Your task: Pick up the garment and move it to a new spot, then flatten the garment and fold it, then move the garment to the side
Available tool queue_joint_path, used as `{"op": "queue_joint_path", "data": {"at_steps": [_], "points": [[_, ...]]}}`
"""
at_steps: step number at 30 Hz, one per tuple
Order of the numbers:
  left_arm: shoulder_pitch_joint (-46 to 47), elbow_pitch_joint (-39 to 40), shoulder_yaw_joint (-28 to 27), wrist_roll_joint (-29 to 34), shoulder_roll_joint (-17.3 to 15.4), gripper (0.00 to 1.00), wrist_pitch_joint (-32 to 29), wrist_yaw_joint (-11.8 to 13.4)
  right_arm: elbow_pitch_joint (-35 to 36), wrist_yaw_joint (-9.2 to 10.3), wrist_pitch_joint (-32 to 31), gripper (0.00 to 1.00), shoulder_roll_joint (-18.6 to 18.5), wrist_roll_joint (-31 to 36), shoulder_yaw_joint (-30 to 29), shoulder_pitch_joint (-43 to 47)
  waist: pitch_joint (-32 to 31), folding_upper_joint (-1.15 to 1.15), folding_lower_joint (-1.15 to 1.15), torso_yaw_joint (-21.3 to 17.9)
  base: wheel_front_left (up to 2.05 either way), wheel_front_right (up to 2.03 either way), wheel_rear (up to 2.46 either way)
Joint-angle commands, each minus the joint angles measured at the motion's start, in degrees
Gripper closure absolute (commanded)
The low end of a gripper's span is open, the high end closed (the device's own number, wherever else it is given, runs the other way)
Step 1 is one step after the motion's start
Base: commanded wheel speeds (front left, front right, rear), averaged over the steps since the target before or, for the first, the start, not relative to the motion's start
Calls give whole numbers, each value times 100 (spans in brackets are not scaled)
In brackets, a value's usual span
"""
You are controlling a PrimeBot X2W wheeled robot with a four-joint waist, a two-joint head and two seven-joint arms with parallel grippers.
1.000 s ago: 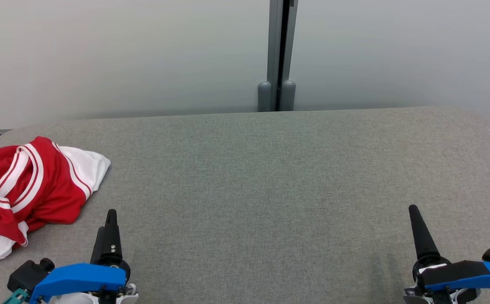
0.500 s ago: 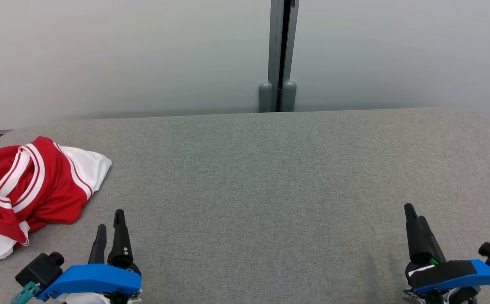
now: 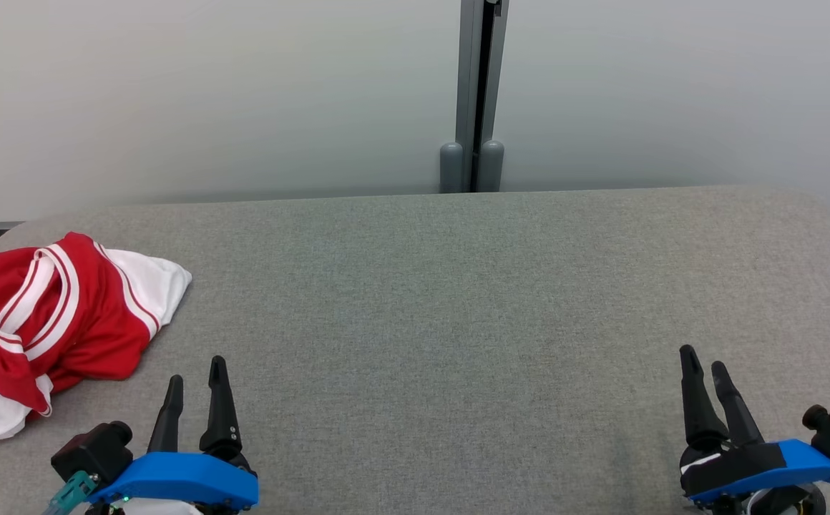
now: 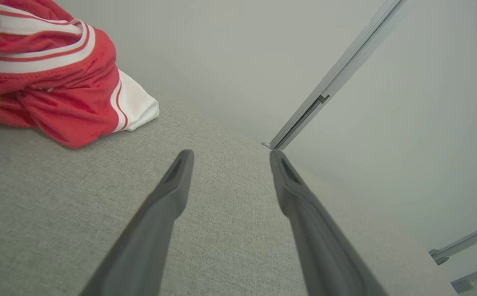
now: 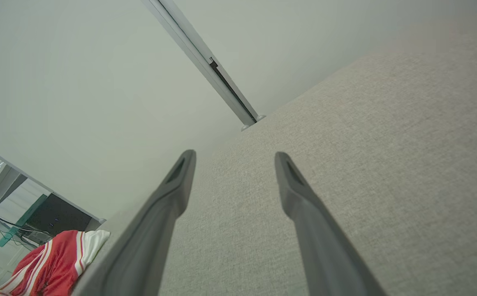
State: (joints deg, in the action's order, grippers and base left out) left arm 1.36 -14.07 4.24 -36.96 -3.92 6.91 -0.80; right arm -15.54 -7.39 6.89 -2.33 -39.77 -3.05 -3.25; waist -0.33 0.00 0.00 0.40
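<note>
Your left pincer sits low at the near left of the grey table, its fingers spread, released and empty, pointing away from you. Your right pincer mirrors that pose at the near right, likewise released. The crumpled red-and-white garment lies at the table's left end, near the left pincer but not touching it.

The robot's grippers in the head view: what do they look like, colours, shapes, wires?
The left gripper and right gripper each have two long, tapering black fingers rising from a bright blue cover. A small black boxy module sits at each one's outer side; a teal plug shows by the left one, a white strip on the right.
</note>
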Motion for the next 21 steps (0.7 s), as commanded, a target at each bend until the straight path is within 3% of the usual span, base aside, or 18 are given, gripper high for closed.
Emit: {"op": "queue_joint_path", "data": {"at_steps": [1, 21], "points": [[33, 57, 14, 145, -56, 0, 53, 22, 35, -9, 54, 0, -47, 149, 6, -73, -1, 0, 0, 0, 0, 0, 0], [115, -278, 371, 1380, -211, 0, 338, 149, -219, -12, 339, 0, -58, 1283, 7, -132, -31, 0, 0, 31, 0, 0, 0]]}}
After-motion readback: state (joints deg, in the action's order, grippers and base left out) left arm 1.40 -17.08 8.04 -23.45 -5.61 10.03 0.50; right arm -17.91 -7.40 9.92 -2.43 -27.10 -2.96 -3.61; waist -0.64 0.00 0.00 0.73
